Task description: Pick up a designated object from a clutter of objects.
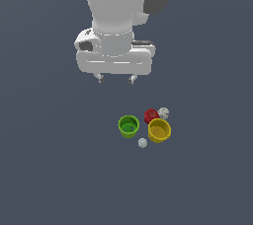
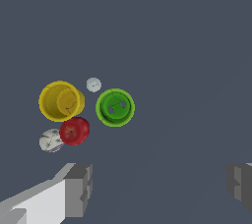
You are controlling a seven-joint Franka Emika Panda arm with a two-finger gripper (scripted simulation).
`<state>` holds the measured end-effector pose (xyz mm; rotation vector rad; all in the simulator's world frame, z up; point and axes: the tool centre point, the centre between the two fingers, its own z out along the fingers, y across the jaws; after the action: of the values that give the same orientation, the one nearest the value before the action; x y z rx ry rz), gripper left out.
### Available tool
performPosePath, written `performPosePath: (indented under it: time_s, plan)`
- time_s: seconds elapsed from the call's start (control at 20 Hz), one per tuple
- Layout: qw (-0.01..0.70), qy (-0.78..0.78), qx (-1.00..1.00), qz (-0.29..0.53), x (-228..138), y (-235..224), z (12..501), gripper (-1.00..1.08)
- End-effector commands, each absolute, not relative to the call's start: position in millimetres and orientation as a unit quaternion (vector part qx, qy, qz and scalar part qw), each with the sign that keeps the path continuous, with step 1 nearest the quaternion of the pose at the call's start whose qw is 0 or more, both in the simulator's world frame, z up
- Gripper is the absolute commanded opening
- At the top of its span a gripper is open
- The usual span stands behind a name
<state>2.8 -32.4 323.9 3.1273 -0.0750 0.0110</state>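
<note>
The end effector (image 1: 115,78) hung above the dark grey table (image 1: 49,169), its two fingers spread wide apart with nothing between them; in the wrist view the fingertips (image 2: 78,188) stood far from each other at the two sides of the picture, with bare surface between. It was well apart from the clutter, which lay lower in the exterior view and somewhat toward that view's right. The yellow cup (image 1: 159,131) stood upright with its mouth open upward, at the exterior view's right end of the group. The green cup (image 1: 129,126), of like shape and also upright, stood near it toward the exterior view's left, the two apart and not touching. A small whitish ball (image 1: 143,143) lay between the two cups on the nearer side. The red lumpy object (image 1: 151,116) sat just beside the yellow cup on its far side, seemingly touching its rim, and a second whitish ball (image 1: 163,113) with dark markings lay against the red object. In the wrist view the yellow cup (image 2: 61,101) showed its hollow inside.
</note>
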Motion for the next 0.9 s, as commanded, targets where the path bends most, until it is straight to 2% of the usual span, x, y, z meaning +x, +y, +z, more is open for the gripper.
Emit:
performPosePath:
  time_s: [0.0, 0.85]
  plan:
    - [0.007, -0.024, 1.0, 0.004, 3, -32, 324, 0.28]
    - [0.002, 0.012, 1.0, -0.014, 7, -20, 308, 0.28]
